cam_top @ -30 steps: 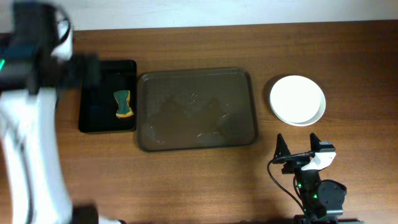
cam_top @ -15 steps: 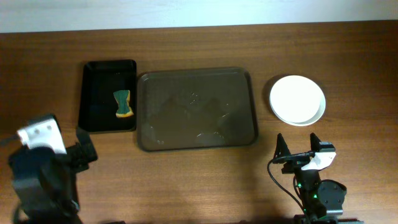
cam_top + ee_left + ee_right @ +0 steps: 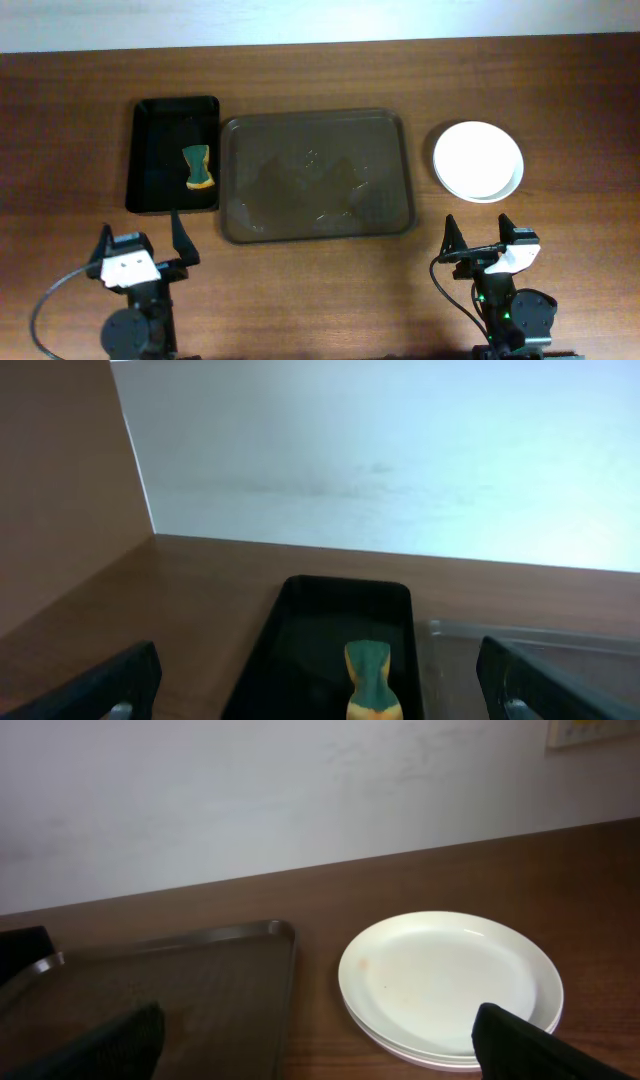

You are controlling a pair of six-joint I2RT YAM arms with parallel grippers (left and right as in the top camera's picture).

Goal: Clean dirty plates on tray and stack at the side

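The plates (image 3: 478,160) lie stacked on the table right of the tray, a white one on top; they also show in the right wrist view (image 3: 450,982) with a faint orange speck. The dark brown tray (image 3: 316,175) sits mid-table with no plates on it; its rim shows in the right wrist view (image 3: 200,938). My left gripper (image 3: 140,246) is open and empty near the front edge, below the black tray. My right gripper (image 3: 478,236) is open and empty, in front of the plates.
A smaller black tray (image 3: 172,153) stands left of the brown tray and holds a green and yellow sponge (image 3: 198,167). The sponge also shows in the left wrist view (image 3: 371,679). A pale wall runs along the table's far edge.
My left arm has swung down from the far left to above the table near the front edge, gripper open. The right arm, plates and trays have not moved.
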